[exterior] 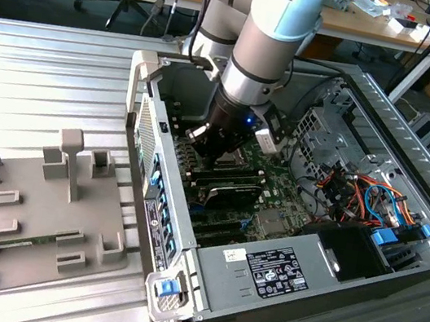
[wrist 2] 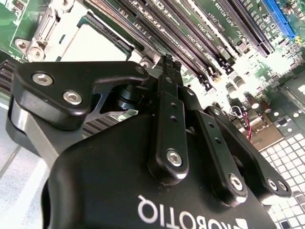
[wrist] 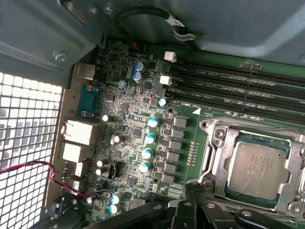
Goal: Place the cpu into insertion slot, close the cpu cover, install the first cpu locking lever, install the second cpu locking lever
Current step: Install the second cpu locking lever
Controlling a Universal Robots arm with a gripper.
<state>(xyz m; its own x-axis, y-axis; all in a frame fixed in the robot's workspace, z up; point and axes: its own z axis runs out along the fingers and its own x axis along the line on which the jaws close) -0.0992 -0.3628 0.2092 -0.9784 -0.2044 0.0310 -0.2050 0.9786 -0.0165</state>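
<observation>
The black claw on the grey robot arm reaches down inside the open dark-grey metal computer case, low over the green motherboard. In the second wrist view its two fingers lie pressed side by side with the tips together and nothing between them, so the claw is closed and empty.

The small flat square chip with a dull silver-grey metal top, the cpu, already sits flat in its socket on the board, just beside the claw's fingertips; the second wrist view shows the same chip a little past the claw's tips and off to one side of them. A thin silvery metal frame with a wide square window, the cpu cover, lies around the chip, its top bare through the opening.

The long black memory slots run beyond the socket from the claw. A grey plastic fixture tray rests on the ribbed metal table, outside the case and well apart from the claw
</observation>
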